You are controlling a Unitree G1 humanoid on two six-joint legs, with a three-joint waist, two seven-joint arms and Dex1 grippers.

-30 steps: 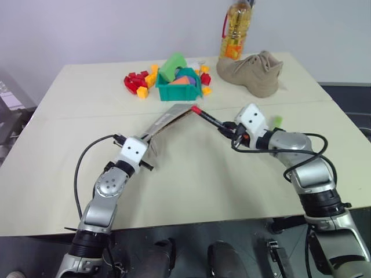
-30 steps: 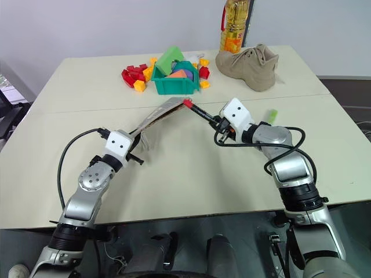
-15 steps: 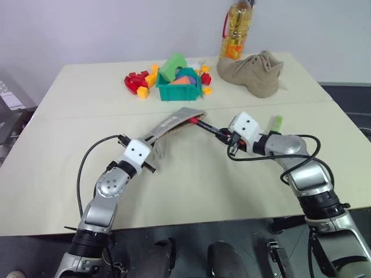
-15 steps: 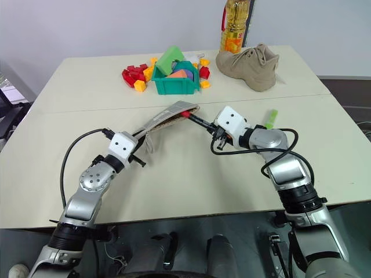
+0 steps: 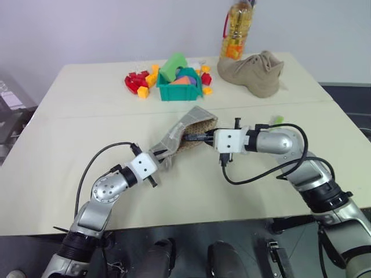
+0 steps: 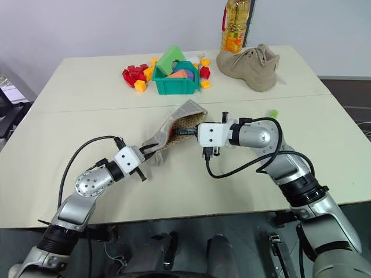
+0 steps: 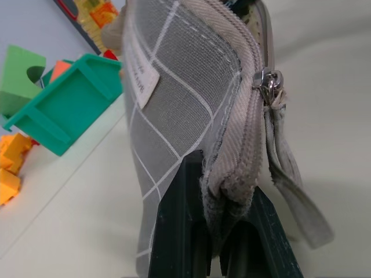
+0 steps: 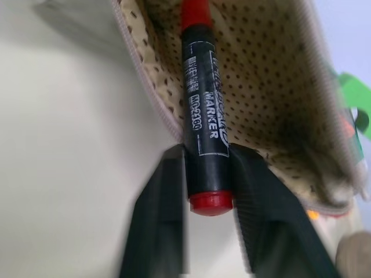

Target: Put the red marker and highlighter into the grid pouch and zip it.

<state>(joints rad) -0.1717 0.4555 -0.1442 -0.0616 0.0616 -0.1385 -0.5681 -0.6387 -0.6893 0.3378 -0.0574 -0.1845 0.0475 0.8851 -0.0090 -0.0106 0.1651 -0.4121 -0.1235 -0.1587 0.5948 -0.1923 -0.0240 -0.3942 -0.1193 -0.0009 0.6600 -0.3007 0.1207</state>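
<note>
The grid pouch (image 5: 186, 128), grey with white lines, is held up off the table with its mouth open toward my right arm. My left gripper (image 7: 223, 174) is shut on the pouch's near end, beside the metal zipper pull (image 7: 268, 84). The red marker (image 8: 204, 116) points into the pouch's dotted tan lining (image 8: 261, 75), its front half inside. My right gripper (image 8: 207, 156) clasps the marker's rear end with a finger against each side, right at the pouch mouth (image 6: 188, 130). The light-green highlighter (image 5: 277, 120) lies on the table behind my right forearm, partly hidden.
At the back of the table stands a green bin (image 5: 178, 88) of toy blocks, with loose red and yellow blocks (image 5: 137, 83) beside it. A tan boot (image 5: 253, 70) and an oil bottle (image 5: 236, 28) stand at the back right.
My right gripper has moved left and rolled, carrying the marker from outside the pouch into its mouth. The left gripper has drawn toward me and right, and the pouch now gapes wider.
</note>
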